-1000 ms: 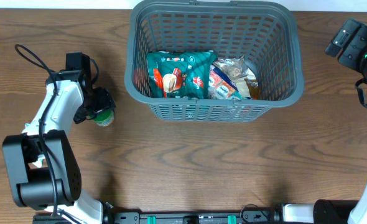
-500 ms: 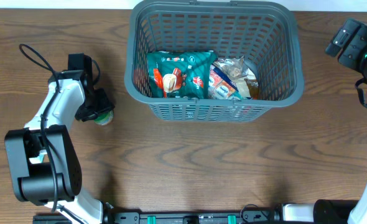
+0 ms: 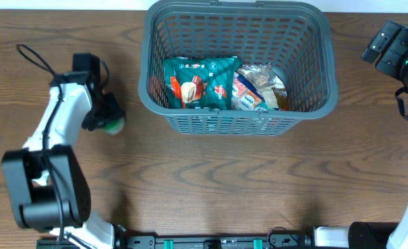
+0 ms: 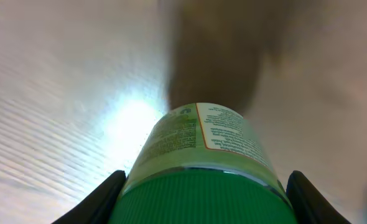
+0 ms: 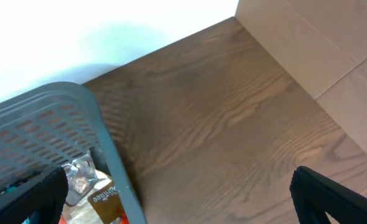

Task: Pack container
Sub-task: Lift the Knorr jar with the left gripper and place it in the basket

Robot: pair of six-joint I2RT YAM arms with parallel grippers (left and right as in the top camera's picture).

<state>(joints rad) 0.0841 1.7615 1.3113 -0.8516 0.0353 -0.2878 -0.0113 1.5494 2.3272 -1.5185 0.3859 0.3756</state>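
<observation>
The left pincer (image 4: pixel 205 198) is pinching a green-capped bottle (image 4: pixel 203 149) by its lid. In the left wrist view one dark finger (image 4: pixel 112 190) is pressing each side of the cap, while the pale labelled body is pointing away from the camera. Gripping at the lid is probably leaving the body free to go down into the container first. From overhead this pincer (image 3: pixel 102 116) is sitting well to the left of the container (image 3: pixel 218 123), with the bottle (image 3: pixel 113 125) poking out just beside it over the bare tabletop (image 3: pixel 211 180). The dark grey basket is standing at the far middle of the tabletop. It is already holding teal snack packets (image 3: pixel 200 81) on the left of its floor and clear wrapped packets (image 3: pixel 261 87) on the right. The packets are covering most of the floor, up to the far wall.

The right pincer (image 5: pixel 183 202) is spread wide with nothing between its fingers, parked beyond the container's right corner (image 5: pixel 78 124), seemingly staying out of the way.

In the left wrist view only the background is blurring heavily, and the bottle is hanging above the wood. Its label print is unreadable, and the bottle's base is hidden. Overhead, the arm is covering most of the bottle.
</observation>
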